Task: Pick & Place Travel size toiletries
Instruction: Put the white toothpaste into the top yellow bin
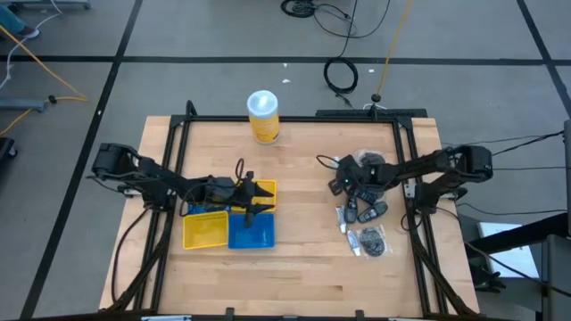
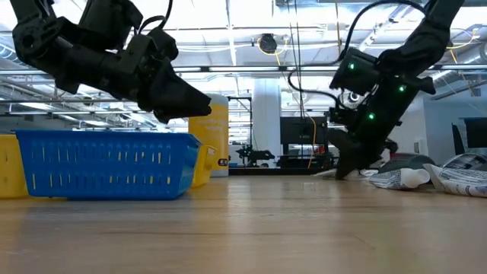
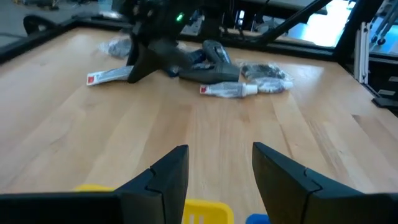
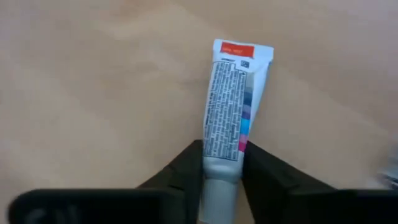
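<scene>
Pale wood tabletop [image 1: 294, 267], black frame rails along its sides. Right gripper [image 4: 221, 177] low at the table's right half, at the left edge of the toiletries pile [image 1: 364, 218]; its jaws are narrow, clamped on the cap end of a small white toothpaste tube [image 4: 233, 106]. Tube lies flat on the wood, crimped end with an orange band pointing away from the fingers [image 4: 183, 171]. In the low view that gripper tips down to the table surface, with wrapped items [image 2: 426, 176] just beside it.

Remaining toiletries clustered on the right half of the table: dark oblong pieces, a second white tube [image 3: 227, 90] with a red end, and a round dark packet [image 1: 370, 240] nearest the front.

Left gripper [image 1: 261, 201] hangs over the trays on the left half, jaws wide with nothing between them. Under it, a yellow tray [image 1: 205, 230] and a blue tray [image 1: 252, 234] sit side by side, touching; a further yellow tray edge [image 1: 266, 187] shows behind them.

Yellow canister with white lid [image 1: 263, 116] upright at the table's far edge, well apart from both groups.
</scene>
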{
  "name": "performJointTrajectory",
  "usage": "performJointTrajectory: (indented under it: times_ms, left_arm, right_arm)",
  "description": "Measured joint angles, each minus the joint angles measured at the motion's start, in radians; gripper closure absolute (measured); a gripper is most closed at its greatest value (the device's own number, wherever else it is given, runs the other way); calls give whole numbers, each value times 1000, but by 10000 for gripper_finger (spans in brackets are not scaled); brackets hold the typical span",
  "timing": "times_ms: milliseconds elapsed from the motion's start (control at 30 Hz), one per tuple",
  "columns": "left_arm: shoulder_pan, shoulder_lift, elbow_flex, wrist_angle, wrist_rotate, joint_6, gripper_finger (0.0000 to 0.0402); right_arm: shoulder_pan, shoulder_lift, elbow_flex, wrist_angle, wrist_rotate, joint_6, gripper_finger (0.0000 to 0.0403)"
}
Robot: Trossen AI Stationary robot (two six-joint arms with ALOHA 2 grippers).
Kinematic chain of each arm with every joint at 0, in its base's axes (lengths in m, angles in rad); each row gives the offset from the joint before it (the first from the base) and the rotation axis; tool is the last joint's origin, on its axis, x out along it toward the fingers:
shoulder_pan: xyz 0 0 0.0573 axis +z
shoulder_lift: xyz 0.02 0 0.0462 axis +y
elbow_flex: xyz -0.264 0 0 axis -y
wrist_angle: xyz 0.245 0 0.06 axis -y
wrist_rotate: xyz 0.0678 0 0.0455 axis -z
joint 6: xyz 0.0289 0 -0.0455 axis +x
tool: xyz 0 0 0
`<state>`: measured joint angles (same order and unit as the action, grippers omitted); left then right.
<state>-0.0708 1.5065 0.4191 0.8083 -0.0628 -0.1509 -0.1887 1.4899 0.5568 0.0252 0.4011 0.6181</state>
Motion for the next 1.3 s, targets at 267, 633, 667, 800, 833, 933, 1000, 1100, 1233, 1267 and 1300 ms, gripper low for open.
performJointTrajectory:
  times_ms: [267, 633, 667, 800, 833, 933, 1000, 1100, 1233, 1267, 1300]
  left_arm:
    - [5, -220, 0, -263, -91, -10, 229]
    - [4, -597, 1, -711, -426, -101, 229]
    - [3, -618, 1, -748, -450, -121, 229]
    - [3, -700, 0, -871, -533, -213, 229]
    - [4, -713, 1, -881, -546, -235, 229]
    - [2, -750, 0, -936, -563, -270, 229]
    - [1, -758, 1, -946, -566, -279, 229]
    - [-3, -761, 0, -957, -560, -280, 229]
    - [-16, -761, 0, -972, -559, -293, 229]
    - [-20, -761, 1, -973, -558, -298, 229]
    - [-24, -761, 1, -974, -558, -301, 229]
  right_arm:
    - [96, 0, 3, 507, -147, -211, 342]
    - [126, 151, 269, 562, -331, -424, 342]
    - [126, 179, 303, 560, -354, -443, 341]
    - [124, 300, 460, 529, -439, -511, 335]
    - [124, 334, 503, 508, -459, -526, 336]
    - [123, 424, 627, 451, -490, -579, 338]
    - [123, 471, 702, 388, -492, -616, 338]
    - [120, 521, 779, 308, -492, -662, 333]
    - [112, 555, 811, 246, -506, -711, 330]
    - [109, 555, 810, 237, -512, -713, 330]
    - [106, 555, 810, 233, -512, -713, 330]
